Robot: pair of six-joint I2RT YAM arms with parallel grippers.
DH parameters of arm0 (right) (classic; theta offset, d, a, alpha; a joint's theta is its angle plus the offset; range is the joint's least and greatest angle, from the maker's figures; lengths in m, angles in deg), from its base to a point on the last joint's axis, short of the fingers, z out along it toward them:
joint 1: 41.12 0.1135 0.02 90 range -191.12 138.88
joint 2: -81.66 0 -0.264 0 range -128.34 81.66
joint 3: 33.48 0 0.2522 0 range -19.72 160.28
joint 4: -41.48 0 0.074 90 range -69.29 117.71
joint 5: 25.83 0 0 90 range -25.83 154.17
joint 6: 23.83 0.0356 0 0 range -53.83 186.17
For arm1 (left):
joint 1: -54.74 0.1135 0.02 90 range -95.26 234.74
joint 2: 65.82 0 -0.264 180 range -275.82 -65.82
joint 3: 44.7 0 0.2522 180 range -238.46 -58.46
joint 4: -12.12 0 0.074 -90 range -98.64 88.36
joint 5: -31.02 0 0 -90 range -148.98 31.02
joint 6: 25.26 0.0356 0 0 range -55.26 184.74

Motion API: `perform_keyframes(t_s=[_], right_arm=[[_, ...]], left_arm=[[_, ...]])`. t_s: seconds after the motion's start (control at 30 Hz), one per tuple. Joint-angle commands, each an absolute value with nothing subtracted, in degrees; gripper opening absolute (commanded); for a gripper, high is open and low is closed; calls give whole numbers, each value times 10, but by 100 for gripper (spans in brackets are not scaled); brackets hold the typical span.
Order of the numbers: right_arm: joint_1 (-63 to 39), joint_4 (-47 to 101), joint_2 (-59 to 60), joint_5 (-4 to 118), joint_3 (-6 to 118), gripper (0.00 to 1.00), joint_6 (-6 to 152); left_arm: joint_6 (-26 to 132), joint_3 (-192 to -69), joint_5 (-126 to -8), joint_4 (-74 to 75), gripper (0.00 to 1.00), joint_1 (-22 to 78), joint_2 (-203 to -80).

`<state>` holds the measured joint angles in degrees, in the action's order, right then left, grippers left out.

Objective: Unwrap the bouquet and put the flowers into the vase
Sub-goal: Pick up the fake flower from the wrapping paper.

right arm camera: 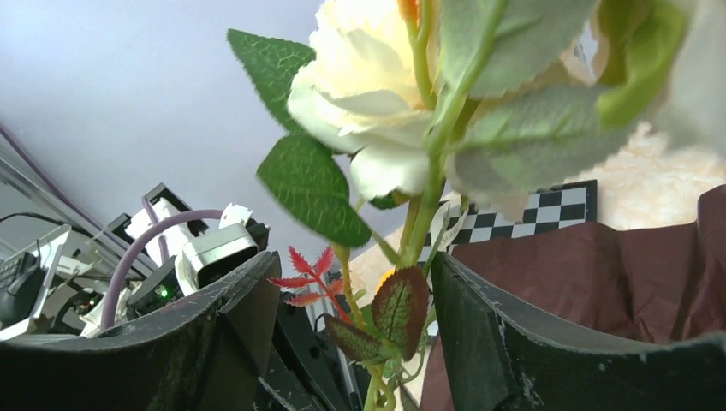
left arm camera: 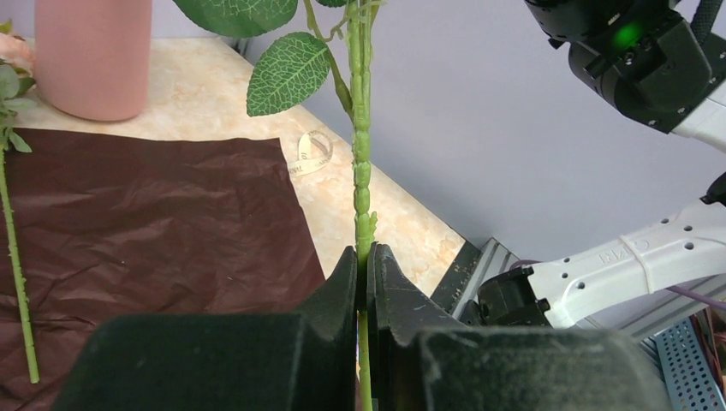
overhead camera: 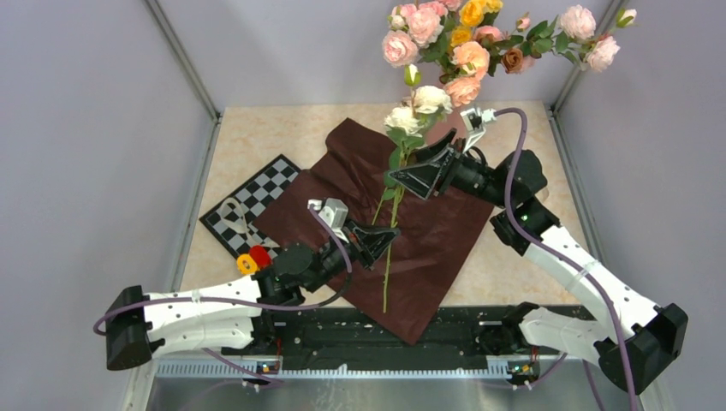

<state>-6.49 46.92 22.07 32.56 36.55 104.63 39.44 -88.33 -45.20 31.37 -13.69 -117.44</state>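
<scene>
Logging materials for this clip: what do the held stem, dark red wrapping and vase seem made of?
Stem: probably moulded plastic, waxy-looking, with regular ridges. Wrapping: thin matte paper, finely creased. Vase: smooth matte pink, ceramic or plastic, unclear which.

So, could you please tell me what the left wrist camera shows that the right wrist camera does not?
Only the left wrist view shows the pink vase, the left gripper shut on the green stem, and a second stem lying on the dark red paper. Only the right wrist view shows the cream rose, the checkered board and the right gripper open around the stem. Both show that paper and green leaves.
</scene>
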Motion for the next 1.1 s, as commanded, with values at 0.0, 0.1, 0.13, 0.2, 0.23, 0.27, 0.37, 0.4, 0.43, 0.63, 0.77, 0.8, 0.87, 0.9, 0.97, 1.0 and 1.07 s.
perform_keyframes(t_s=[0.0, 0.1, 0.13, 0.2, 0.23, 0.27, 0.37, 0.4, 0.43, 0.63, 0.77, 0.8, 0.87, 0.9, 0.97, 1.0, 1.07], right_arm=[[-56, 469, 227, 323, 386, 65, 1041], [-54, 464, 227, 324, 376, 65, 1040], [-53, 466, 226, 324, 372, 64, 1041], [-51, 471, 225, 324, 363, 62, 1045], [-50, 476, 225, 324, 359, 59, 1049], [-50, 480, 225, 325, 356, 55, 1053], [-49, 483, 228, 331, 353, 44, 1055], [-49, 480, 228, 332, 354, 41, 1053], [-48, 475, 228, 334, 354, 41, 1050], [-48, 462, 229, 341, 348, 26, 1044], [-48, 457, 232, 350, 345, 12, 1039], [-48, 455, 233, 354, 345, 7, 1037], [-48, 451, 237, 361, 346, 0, 1033], [-48, 450, 238, 364, 346, 0, 1030], [-48, 447, 243, 370, 347, 0, 1024], [-48, 441, 246, 374, 350, 0, 1018], [-48, 423, 254, 385, 360, 0, 993]], left_arm=[[392, -900, -426, 356, 0, -140, -1175], [387, -902, -432, 367, 0, -140, -1184], [386, -903, -433, 368, 0, -140, -1187], [389, -907, -437, 369, 0, -140, -1190], [391, -909, -437, 367, 0, -140, -1191], [393, -911, -438, 367, 0, -140, -1191], [394, -912, -436, 366, 0, -140, -1192], [394, -913, -436, 366, 0, -140, -1193], [394, -913, -435, 366, 0, -140, -1193], [396, -920, -439, 360, 0, -140, -1193], [397, -921, -438, 358, 0, -140, -1192], [398, -921, -438, 357, 0, -140, -1192], [398, -923, -438, 353, 0, -140, -1191], [399, -925, -440, 349, 0, -140, -1192], [403, -931, -441, 337, 0, -140, -1196], [405, -938, -439, 328, 0, -140, -1199], [399, -946, -430, 307, 0, -140, -1204]])
